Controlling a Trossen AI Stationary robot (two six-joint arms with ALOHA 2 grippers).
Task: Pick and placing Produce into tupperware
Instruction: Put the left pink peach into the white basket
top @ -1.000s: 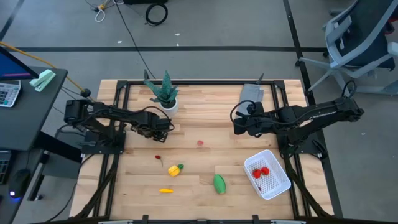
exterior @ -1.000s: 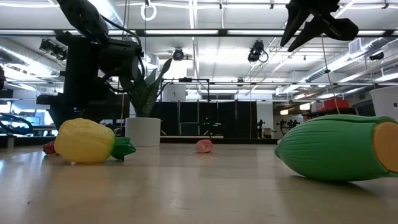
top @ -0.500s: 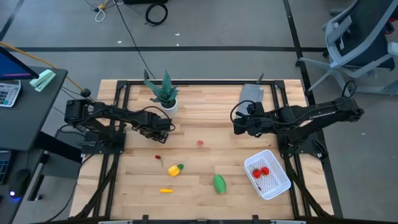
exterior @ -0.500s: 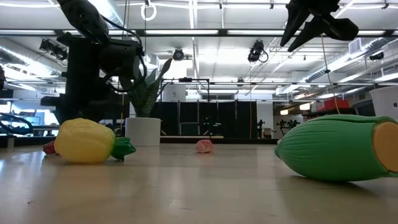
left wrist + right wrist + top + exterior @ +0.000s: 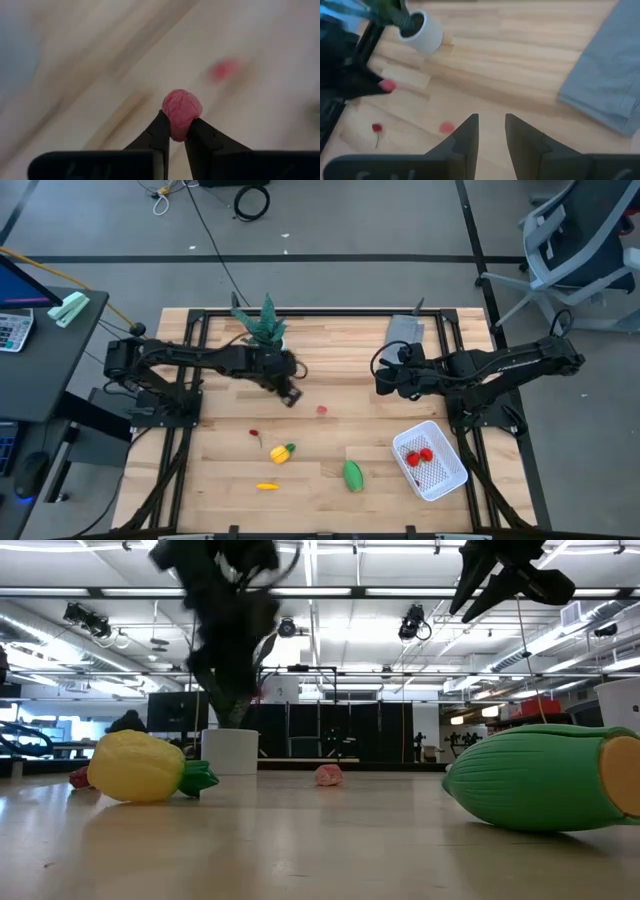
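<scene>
My left gripper [image 5: 292, 396] is over the table's middle, right of the potted plant [image 5: 267, 328], and is shut on a small pink-red round piece [image 5: 181, 111]. That piece also shows in the right wrist view [image 5: 386, 86]. Another pink piece [image 5: 322, 409] lies on the wood just right of it. A small red piece [image 5: 254, 433], a yellow piece with a green end [image 5: 283, 452], a thin yellow-orange piece [image 5: 267, 486] and a green oblong [image 5: 353, 475] lie nearer the front. The white tupperware [image 5: 446, 471] at the right front holds red pieces [image 5: 418, 455]. My right gripper [image 5: 380, 381] hovers open right of centre. My left gripper pinches the pink-red piece's lower half [image 5: 178, 131] between its two fingers. The fingers [image 5: 161, 131] slant down from the table's left. The piece sticks out beyond their ends. It is off the wood.
A folded grey cloth [image 5: 405, 328] lies at the far right of centre, beyond my right arm. The plant's white pot [image 5: 422, 32] stands at the far left of centre. Bare wood lies between the loose pieces and the tupperware.
My left gripper has swung from beside the plant's pot toward the table's right. It now stands close to the pink piece on the wood. My right arm has kept still.
</scene>
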